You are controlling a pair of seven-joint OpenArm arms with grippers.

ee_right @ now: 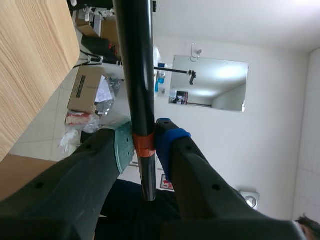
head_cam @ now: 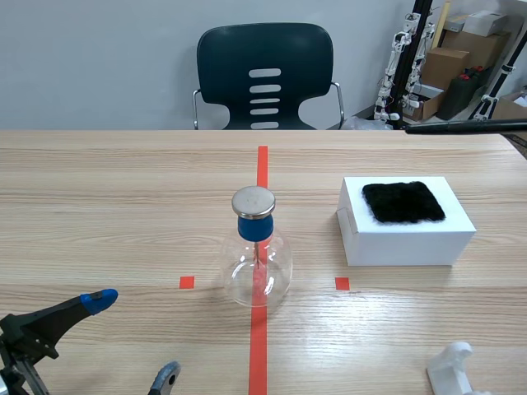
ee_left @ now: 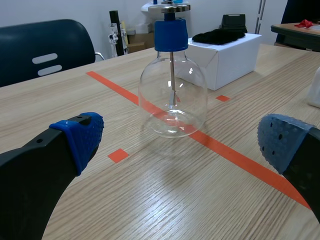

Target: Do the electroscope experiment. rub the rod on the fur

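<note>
**Left:** my left pincer (head_cam: 132, 339) sits at 7 o'clock from the flask, low over the pale wood-grain tabletop (head_cam: 99, 189). It is spread wide and holds nothing, its dotted blue pads (ee_left: 82, 136) well apart.

**Centre:** a clear, round-bellied glass flask (head_cam: 258, 267) stands on the orange-red tape line. It has a blue stopper, a flat metal disc cap and a thin metal stem inside.

**Right, 3 o'clock from the flask:** a white rectangular box (head_cam: 408, 243) is topped by a shaggy black square of fur (head_cam: 403, 202).

**Right, 2 o'clock, beyond the box:** a smooth, glossy black rod (head_cam: 465, 126) lies level above the table's far edge. My right pincer (ee_right: 145, 142) is clamped on it at its orange-red tape band.
</note>
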